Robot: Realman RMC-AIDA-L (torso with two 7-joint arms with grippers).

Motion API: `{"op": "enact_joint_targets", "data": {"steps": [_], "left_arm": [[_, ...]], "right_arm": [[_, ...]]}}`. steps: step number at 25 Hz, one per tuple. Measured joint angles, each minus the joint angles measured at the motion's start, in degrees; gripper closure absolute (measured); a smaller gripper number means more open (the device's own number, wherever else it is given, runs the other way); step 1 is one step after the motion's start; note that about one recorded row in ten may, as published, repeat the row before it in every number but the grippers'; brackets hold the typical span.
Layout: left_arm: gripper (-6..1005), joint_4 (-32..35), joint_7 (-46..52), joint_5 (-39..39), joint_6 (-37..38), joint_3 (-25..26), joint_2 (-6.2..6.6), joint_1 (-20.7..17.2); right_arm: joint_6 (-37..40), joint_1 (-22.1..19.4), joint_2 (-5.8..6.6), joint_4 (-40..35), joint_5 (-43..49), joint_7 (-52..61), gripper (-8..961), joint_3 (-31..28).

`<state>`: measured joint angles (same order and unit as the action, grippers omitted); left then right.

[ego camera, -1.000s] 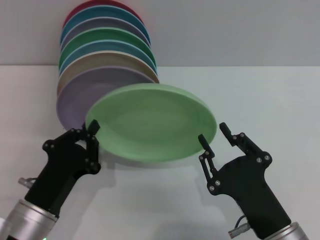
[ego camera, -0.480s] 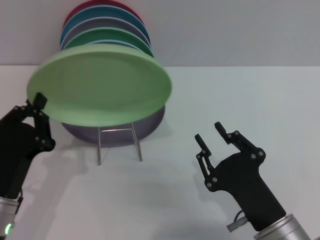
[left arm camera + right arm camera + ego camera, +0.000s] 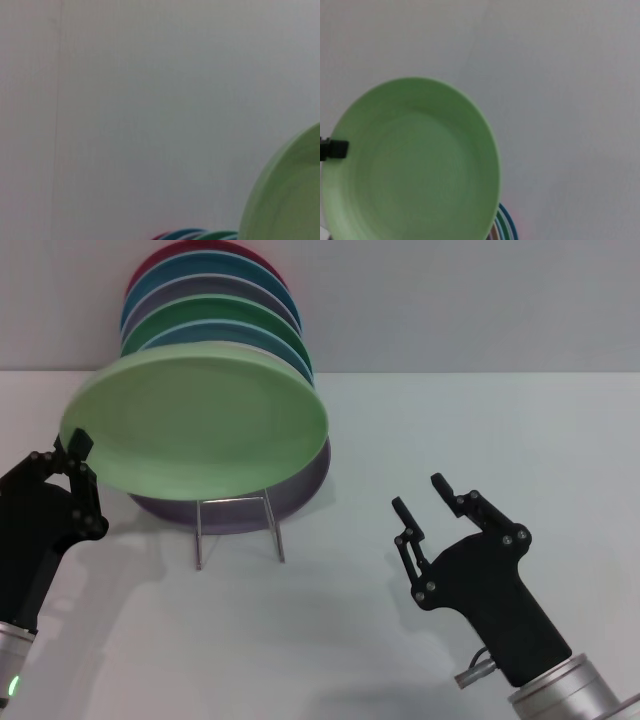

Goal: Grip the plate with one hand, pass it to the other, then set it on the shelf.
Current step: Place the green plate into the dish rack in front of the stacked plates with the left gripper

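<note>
Left tool (image 3: 72, 462) at the left edge of the head view, pinching the left rim of the plate (image 3: 195, 423); plate held up off the counter (image 3: 480, 430), tilted, just in front of the stacked plates (image 3: 215, 300) standing in the shelf (image 3: 238, 525), overlapping them and the lilac plate (image 3: 300, 485) at the front of the row. Wire loop of the shelf showing below the plate, on the counter. Right tool (image 3: 425, 508) low on the right, well apart from the plate, fingers spread, holding nothing
</note>
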<state>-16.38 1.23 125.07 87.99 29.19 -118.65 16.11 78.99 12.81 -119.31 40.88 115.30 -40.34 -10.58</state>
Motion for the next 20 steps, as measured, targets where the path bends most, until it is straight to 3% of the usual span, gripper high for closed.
{"op": "enact_joint_targets", "data": {"steps": [20], "left_arm": [[960,-0.54,-0.1,-0.02,-8.78,-2.02,-0.45,-0.34]], "right_arm": [[-1.45,1.11,-0.02,-1.4,0.0,0.69,584,-2.23]]}}
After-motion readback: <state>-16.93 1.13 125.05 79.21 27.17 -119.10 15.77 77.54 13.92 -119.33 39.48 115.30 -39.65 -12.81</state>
